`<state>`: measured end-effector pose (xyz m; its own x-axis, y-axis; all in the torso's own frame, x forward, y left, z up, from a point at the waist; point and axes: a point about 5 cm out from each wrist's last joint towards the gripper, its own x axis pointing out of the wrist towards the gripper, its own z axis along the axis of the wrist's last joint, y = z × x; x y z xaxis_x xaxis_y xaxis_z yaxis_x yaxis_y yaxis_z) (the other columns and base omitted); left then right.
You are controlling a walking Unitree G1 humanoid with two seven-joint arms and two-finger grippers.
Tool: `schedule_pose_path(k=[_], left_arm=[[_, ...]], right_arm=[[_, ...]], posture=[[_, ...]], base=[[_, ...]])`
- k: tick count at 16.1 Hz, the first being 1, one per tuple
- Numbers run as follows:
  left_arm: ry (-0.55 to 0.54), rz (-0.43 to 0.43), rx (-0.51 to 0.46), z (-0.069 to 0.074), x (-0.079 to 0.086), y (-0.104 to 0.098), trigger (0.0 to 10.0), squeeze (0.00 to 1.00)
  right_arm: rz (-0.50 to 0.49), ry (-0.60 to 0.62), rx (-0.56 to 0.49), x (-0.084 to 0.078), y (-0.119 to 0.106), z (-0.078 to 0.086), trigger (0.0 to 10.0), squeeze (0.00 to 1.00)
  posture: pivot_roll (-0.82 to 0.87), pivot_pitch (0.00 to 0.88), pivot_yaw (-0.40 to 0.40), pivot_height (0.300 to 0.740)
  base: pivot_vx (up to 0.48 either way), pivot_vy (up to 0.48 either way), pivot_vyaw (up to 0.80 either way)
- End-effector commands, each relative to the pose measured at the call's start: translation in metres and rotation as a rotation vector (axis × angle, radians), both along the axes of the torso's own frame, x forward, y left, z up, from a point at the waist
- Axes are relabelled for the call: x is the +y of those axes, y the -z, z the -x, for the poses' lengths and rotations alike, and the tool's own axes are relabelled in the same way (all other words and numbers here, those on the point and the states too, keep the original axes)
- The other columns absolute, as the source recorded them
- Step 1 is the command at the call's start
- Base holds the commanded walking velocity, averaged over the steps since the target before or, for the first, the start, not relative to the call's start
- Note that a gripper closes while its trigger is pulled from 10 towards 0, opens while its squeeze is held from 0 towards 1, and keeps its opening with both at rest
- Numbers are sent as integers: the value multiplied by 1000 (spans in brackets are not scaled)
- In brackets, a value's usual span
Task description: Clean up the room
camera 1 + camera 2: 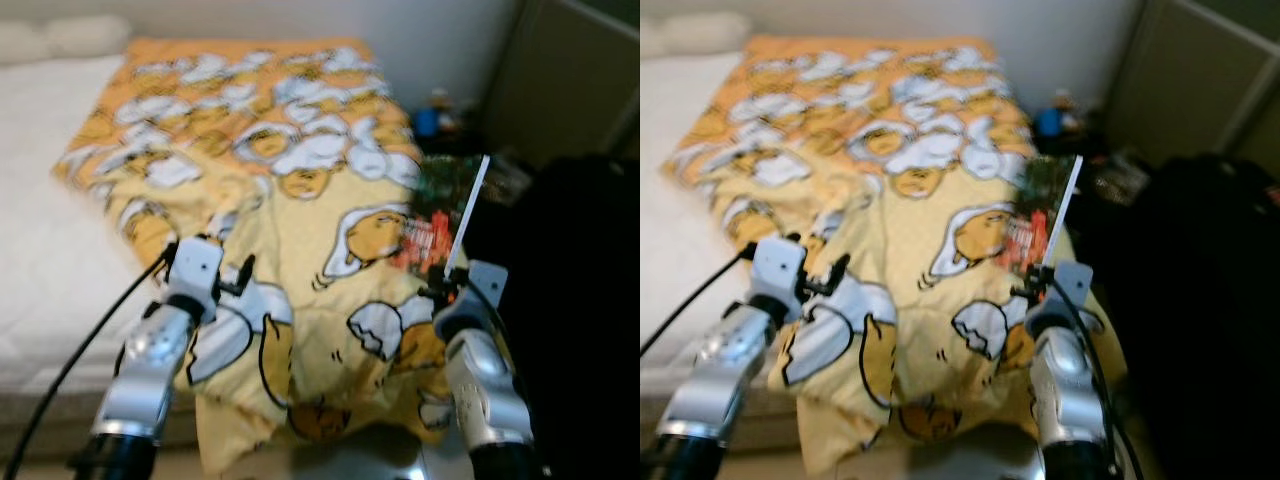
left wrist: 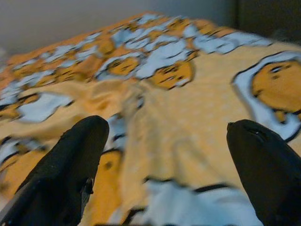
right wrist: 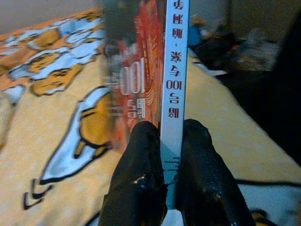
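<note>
Right gripper (image 3: 171,141) has its fingers (image 3: 141,155) clamped on the white spine of a book (image 3: 174,70), red and dark cover, held upright on edge; in the left eye view the book (image 1: 445,215) sits right of centre, over the right edge of the bed (image 1: 40,230). Left gripper (image 2: 169,155) hangs lower left over the blanket (image 1: 300,190), fingers (image 2: 75,160) wide apart, nothing between them. Blanket is yellow-orange with a cartoon egg print, rumpled, covering the bed's right half and spilling off the near edge at bottom centre; bare white mattress on the left. Blurred clutter with something blue (image 1: 428,120) sits on the floor upper right, beside the bed. Large dark mass (image 1: 570,300) at right, can't tell what it is.
</note>
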<state>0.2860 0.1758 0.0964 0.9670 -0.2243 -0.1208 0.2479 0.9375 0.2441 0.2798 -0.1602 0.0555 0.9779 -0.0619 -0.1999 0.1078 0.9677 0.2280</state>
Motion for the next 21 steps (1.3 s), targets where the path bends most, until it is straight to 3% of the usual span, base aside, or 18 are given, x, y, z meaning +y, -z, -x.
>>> schedule_pose_path(k=[1,6,17,21], left_arm=[[-1,0,4,1,0,1,10000,0],[-52,37,-6,2,5,1,10000,0],[-117,32,-33,2,10,0,10000,0],[-138,48,-49,-1,10,-3,10000,0]], right_arm=[[11,16,-54,-3,-10,-4,10000,0],[23,15,-54,-4,-9,-2,10000,0],[83,-8,-67,-2,-10,-1,10000,0],[93,-6,-66,-2,-9,-1,10000,0]], posture=[[46,0,5,740],[53,0,2,740],[68,0,-12,740],[77,0,-18,740]], base=[[0,394,-800],[0,393,-160],[0,412,0],[0,453,-500]])
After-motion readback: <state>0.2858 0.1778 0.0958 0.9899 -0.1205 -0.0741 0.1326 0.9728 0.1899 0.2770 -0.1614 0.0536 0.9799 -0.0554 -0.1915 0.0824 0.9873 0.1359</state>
